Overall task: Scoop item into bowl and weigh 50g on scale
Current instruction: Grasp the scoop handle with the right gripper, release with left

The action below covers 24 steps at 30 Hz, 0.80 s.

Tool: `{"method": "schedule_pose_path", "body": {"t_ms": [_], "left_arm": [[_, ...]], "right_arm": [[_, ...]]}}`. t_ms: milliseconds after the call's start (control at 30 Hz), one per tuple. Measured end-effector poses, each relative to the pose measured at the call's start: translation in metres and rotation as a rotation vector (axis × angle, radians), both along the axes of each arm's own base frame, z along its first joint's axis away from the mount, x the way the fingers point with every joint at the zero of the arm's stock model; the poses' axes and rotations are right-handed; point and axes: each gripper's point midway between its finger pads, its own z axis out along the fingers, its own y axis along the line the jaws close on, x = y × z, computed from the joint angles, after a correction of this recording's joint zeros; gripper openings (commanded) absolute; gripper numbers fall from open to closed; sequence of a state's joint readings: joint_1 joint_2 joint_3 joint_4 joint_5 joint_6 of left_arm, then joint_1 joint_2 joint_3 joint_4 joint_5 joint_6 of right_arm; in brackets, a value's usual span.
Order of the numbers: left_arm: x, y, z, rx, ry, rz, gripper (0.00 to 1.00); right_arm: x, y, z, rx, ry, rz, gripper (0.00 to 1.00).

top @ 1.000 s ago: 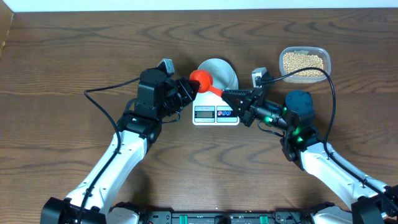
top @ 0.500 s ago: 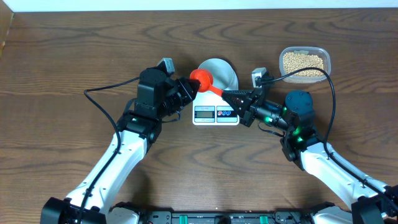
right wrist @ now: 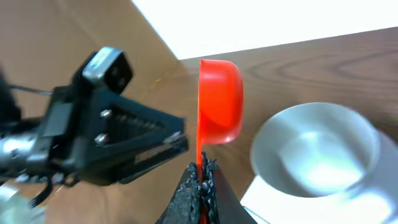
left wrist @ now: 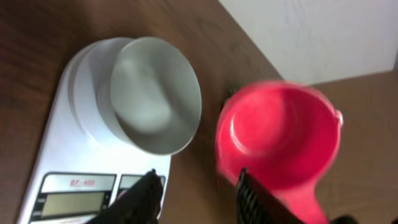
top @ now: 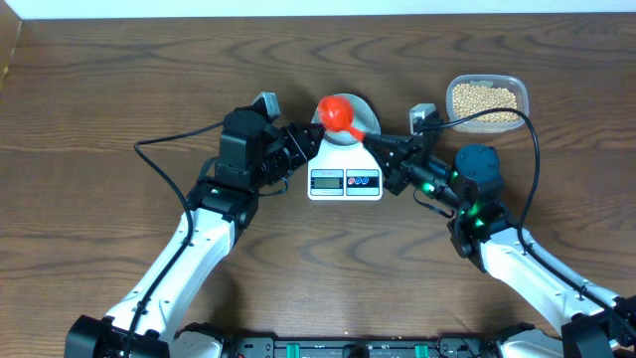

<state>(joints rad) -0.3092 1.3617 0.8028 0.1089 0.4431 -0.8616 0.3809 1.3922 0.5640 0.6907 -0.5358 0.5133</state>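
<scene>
The pale bowl (top: 366,125) stands on the white scale (top: 345,182) and looks empty in the left wrist view (left wrist: 155,93). My right gripper (top: 379,151) is shut on the handle of a red scoop (top: 338,112), holding its cup over the bowl's left part. In the right wrist view the scoop (right wrist: 219,99) is on edge to the left of the bowl (right wrist: 317,149), its handle between the fingers (right wrist: 203,180). The scoop (left wrist: 280,137) looks empty. My left gripper (top: 306,149) is open and empty beside the scale's left side (left wrist: 62,155). The beans (top: 485,97) lie in a clear tub.
The clear plastic tub (top: 520,99) sits at the back right, beyond my right arm. The left gripper's body (right wrist: 118,137) is close to the scoop. Cables run along both arms. The table's far edge meets a white wall.
My right gripper has swung the red scoop from the bowl's left rim up and right, so its cup is now over the bowl. The left arm has not moved.
</scene>
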Motion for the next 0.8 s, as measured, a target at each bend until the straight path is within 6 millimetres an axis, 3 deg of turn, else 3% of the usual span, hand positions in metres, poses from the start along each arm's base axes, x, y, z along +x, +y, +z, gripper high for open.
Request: {"method": "schedule_pose_path", "body": {"t_ms": [300,800], "left_arm": [[0.0,0.009,-0.011,0.047,0.03,0.044,0.7],[0.005,0.017,-0.013,0.091,0.012,0.08,0.79]], "right_arm": [[0.019,-0.02,-0.004,-0.022,0.004,-0.133,0.01],[0.038,-0.058,-0.008,-0.032,0.016,-0.245,0.01]]}}
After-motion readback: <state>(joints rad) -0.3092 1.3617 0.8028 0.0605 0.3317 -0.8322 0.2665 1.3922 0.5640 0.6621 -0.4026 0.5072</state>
